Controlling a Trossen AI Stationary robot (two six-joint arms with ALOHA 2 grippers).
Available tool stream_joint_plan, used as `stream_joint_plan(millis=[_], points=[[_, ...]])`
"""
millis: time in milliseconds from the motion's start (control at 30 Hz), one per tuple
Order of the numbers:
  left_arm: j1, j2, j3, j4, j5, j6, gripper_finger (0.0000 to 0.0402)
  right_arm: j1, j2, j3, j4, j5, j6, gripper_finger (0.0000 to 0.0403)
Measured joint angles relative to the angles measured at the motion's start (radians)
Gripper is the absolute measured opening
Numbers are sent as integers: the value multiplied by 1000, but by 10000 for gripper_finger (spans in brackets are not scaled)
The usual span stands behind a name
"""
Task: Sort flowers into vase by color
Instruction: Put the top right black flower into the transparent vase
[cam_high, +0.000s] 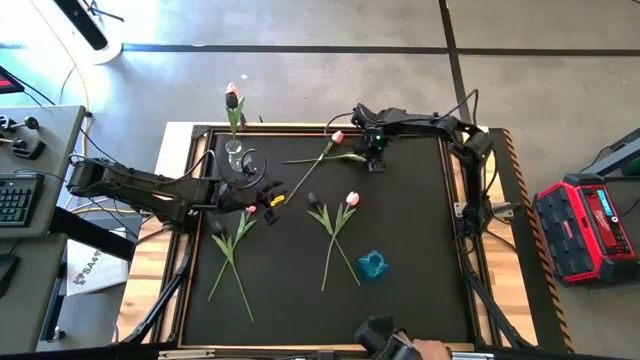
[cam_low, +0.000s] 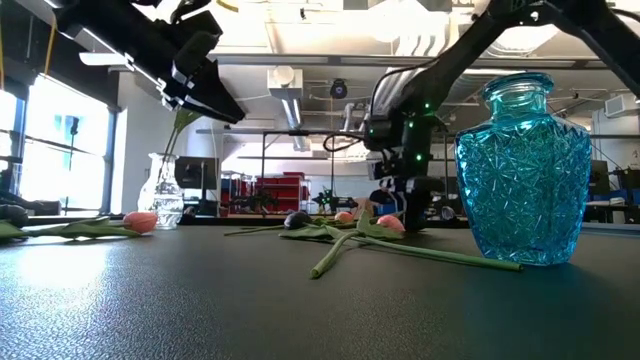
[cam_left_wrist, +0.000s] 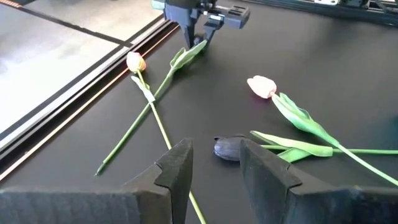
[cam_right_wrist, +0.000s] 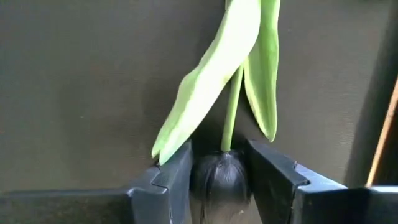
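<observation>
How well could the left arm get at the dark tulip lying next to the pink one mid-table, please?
Probably yes. The left gripper hangs open and empty, pointed straight at that dark tulip, with another pink tulip's stem between them. The pink tulip lies off to one side.

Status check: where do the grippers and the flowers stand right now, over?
Right gripper shut on dark tulip head. Left gripper open, hovering, empty. Path to clear vase looks open.
</observation>
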Motion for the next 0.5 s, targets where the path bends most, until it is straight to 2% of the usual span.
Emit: stream_joint_plan(millis=[167,367,500], points=[[0,0,0,0,0,16,122,0,9,1,-6,-5,-5,112],[0,0,0,0,-2,16,122,1,7,40,-96,4,4,14],[0,0,0,0,4,17,122,8,9,98,-204,12,59,16]])
